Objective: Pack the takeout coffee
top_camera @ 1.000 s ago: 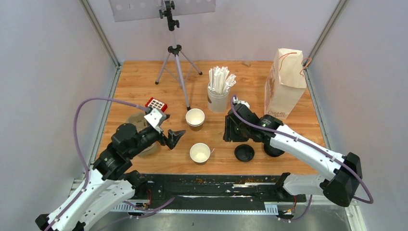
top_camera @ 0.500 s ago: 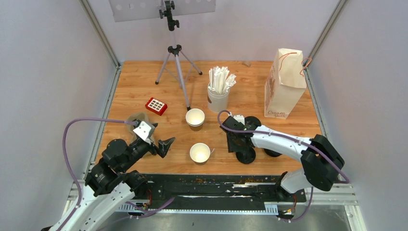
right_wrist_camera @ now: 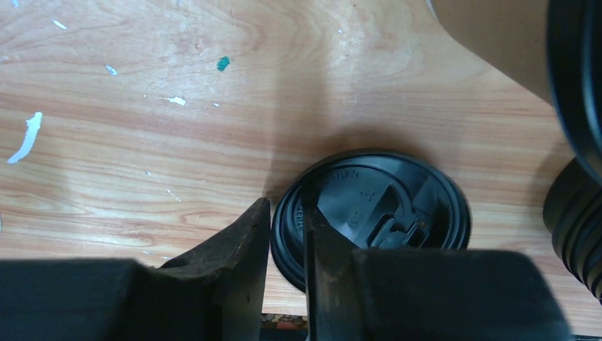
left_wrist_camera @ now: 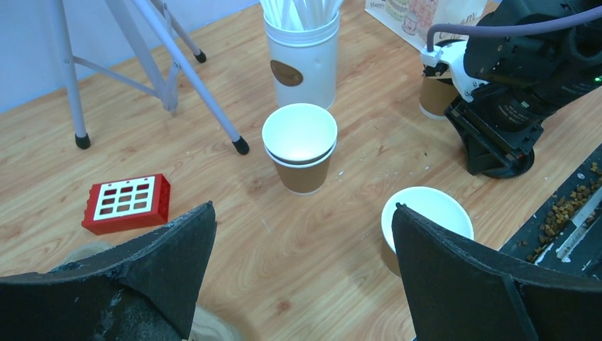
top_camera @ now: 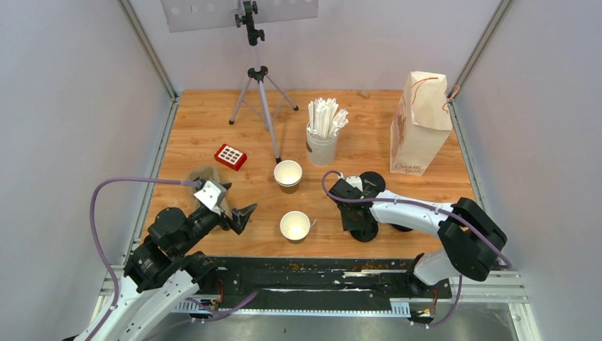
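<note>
**Right gripper pinches a lid's rim; left gripper open and empty**

The left gripper [top_camera: 236, 212] hangs far to the left of the straw cup [top_camera: 321, 144] and nearer the arm bases, its jaws spread wide and holding nothing; the red gridded block [top_camera: 231, 155] lies flat to the straw cup's left; the tripod [top_camera: 260, 92] stands left of the straw cup and farther back; a nested pair of open paper cups [top_camera: 287, 172] stands upright just left of and in front of the straw cup; a single open paper cup [top_camera: 294, 225] stands farther forward, apart from the pair; in front of the straw cup and a little to its right, the right gripper [right_wrist_camera: 285, 202] is closed on the rim of a loose black lid [right_wrist_camera: 426, 199] lying flat on the wooden table [top_camera: 206, 114], one finger outside the rim and one inside; the lidded paper cup [top_camera: 372, 182] stands upright right of and in front of the straw cup, behind the loose lid; a pile of black lids [right_wrist_camera: 578, 206] sits just right of the loose lid; the paper bag [top_camera: 420, 121] stands upright to the straw cup's right.
</note>
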Tool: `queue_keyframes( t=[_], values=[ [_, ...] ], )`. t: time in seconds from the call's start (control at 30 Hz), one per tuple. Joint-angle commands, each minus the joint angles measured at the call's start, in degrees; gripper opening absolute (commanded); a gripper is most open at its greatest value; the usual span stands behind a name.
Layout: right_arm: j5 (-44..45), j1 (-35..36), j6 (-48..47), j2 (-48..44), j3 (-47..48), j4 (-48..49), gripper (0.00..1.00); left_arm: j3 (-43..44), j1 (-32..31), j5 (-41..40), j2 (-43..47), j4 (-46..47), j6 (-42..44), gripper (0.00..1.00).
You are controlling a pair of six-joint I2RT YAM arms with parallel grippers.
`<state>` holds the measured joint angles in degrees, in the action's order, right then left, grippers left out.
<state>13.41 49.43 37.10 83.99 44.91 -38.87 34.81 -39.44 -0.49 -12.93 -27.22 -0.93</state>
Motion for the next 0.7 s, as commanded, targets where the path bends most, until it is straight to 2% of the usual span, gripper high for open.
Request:
queue_keyframes(
  t=[0.0,0.1,0.17,0.37,0.67],
  values=[
    [0.3,0.2,-0.4,-1.8,-0.7,2.5,0.18,-0.4,-0.2,0.0,-0.3,1.7,0.8,1.00],
    [-0.2,0.5,-1.3,-2.9,0.6,1.6,0.05,-0.4,-0.2,-0.4,-0.1,1.5,0.8,1.00],
    [-0.9,1.0,-2.0,-4.1,2.2,0.5,0.00,-0.4,-0.2,-1.0,0.0,1.4,0.8,1.00],
    [-2.3,1.3,-2.4,-10.9,5.6,-3.9,0.00,0.1,-0.2,-2.0,-0.6,0.8,0.6,1.00],
    [-9.1,1.4,-1.1,-18.9,10.7,-4.4,0.00,3.4,-0.2,-1.5,-4.8,-0.1,-0.3,1.00]
  ],
)
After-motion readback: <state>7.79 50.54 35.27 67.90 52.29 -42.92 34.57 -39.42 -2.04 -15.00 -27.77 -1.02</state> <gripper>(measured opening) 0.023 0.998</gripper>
